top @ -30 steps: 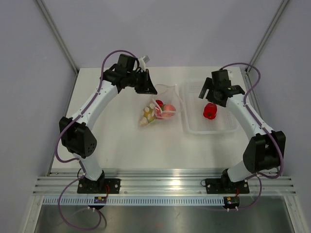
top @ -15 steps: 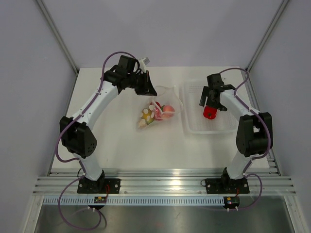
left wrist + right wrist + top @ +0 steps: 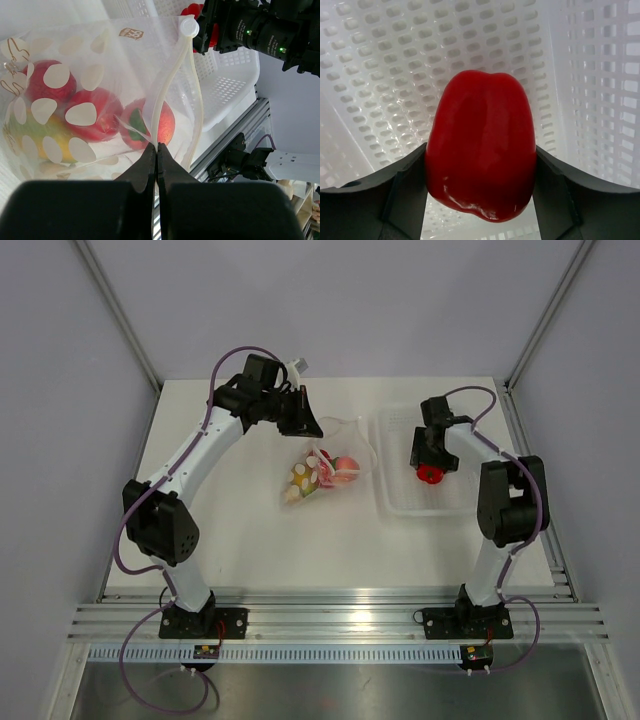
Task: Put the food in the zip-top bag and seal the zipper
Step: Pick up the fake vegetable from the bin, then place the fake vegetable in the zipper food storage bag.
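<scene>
The zip-top bag (image 3: 322,468) lies mid-table, mouth towards the tray, with several red toy fruits (image 3: 95,114) and a yellow-green one (image 3: 27,142) inside. My left gripper (image 3: 304,424) is shut on one strip of the zipper (image 3: 167,90) at the bag's mouth, which gapes open; in the left wrist view the fingertips (image 3: 156,146) pinch the strip. My right gripper (image 3: 428,452) is down in the white tray (image 3: 400,502), its fingers pressed against both sides of a red toy fruit (image 3: 480,130). The same fruit shows from above (image 3: 430,476).
The white perforated tray (image 3: 380,60) stands right of the bag, its walls close round my right gripper. A white round slider (image 3: 189,26) sits at the far end of the zipper. The right arm's wrist (image 3: 260,30) shows behind the bag mouth.
My right arm has folded back and its gripper has come down over the red fruit in the tray. My left gripper and the bag have stayed put.
</scene>
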{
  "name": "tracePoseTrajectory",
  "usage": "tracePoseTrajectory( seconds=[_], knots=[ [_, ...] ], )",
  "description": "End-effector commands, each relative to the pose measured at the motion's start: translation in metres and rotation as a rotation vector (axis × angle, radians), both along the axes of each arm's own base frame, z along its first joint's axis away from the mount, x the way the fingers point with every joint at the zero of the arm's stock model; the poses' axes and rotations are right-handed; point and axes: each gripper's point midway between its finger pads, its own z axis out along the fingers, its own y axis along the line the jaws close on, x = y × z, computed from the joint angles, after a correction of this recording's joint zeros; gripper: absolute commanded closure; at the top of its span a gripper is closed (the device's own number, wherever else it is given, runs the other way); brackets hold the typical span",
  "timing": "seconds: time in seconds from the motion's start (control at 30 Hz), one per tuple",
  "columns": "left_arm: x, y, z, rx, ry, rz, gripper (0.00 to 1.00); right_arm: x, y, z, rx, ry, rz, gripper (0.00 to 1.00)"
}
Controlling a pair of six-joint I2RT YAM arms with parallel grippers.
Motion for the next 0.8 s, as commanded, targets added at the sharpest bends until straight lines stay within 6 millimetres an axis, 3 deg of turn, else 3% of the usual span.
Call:
tracePoseTrajectory(
  seconds=[0.0, 0.2, 0.33, 0.4, 0.53, 0.67, 0.77],
  knots=[
    [0.004, 0.000, 0.028, -0.029, -0.098, -0.007, 1.00, 0.018, 0.004, 0.056, 0.045, -0.156, -0.002, 0.38],
    [0.007, -0.002, 0.026, -0.032, -0.091, -0.011, 1.00, 0.001, 0.017, 0.127, 0.143, -0.298, 0.034, 0.40],
    [0.010, -0.003, 0.025, -0.027, -0.095, -0.014, 1.00, -0.018, 0.043, 0.177, 0.187, -0.388, 0.105, 0.40],
    [0.010, -0.004, 0.027, -0.031, -0.095, -0.016, 1.00, -0.031, 0.075, 0.207, 0.210, -0.453, 0.183, 0.40],
    [0.010, -0.004, 0.027, -0.033, -0.094, -0.019, 1.00, -0.044, 0.124, 0.231, 0.321, -0.492, 0.280, 0.40],
    [0.007, -0.004, 0.030, -0.038, -0.095, -0.021, 1.00, -0.049, 0.169, 0.232, 0.417, -0.491, 0.362, 0.39],
    [0.006, -0.004, 0.030, -0.040, -0.095, -0.018, 1.00, -0.046, 0.191, 0.227, 0.453, -0.483, 0.383, 0.39]
  ],
)
